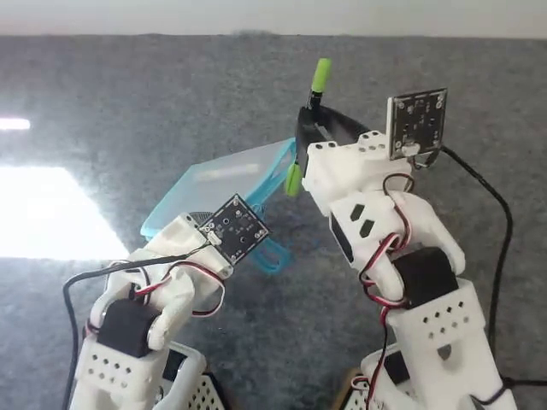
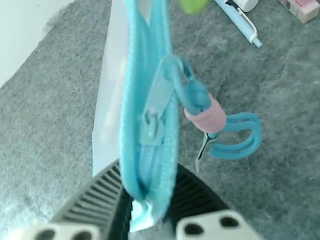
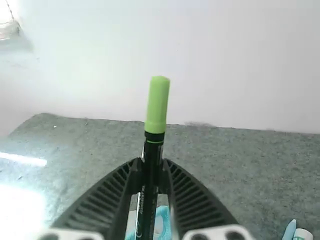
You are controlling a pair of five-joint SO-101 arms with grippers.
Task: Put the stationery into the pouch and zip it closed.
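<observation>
Left gripper [image 2: 147, 202] is clenched on one end of the pale blue pouch [image 1: 226, 184], holding it tilted over the worktop [image 1: 102, 94], and to its right the right gripper [image 3: 152, 172] grasps a green-capped marker [image 3: 157, 105] upright, lower tip at the pouch's far edge. I'd say loading is under way: next that tip must find the mouth and slide in. Whether the pouch holds anything yet I cannot tell; a pen [image 2: 240, 20] lies out on the worktop.
</observation>
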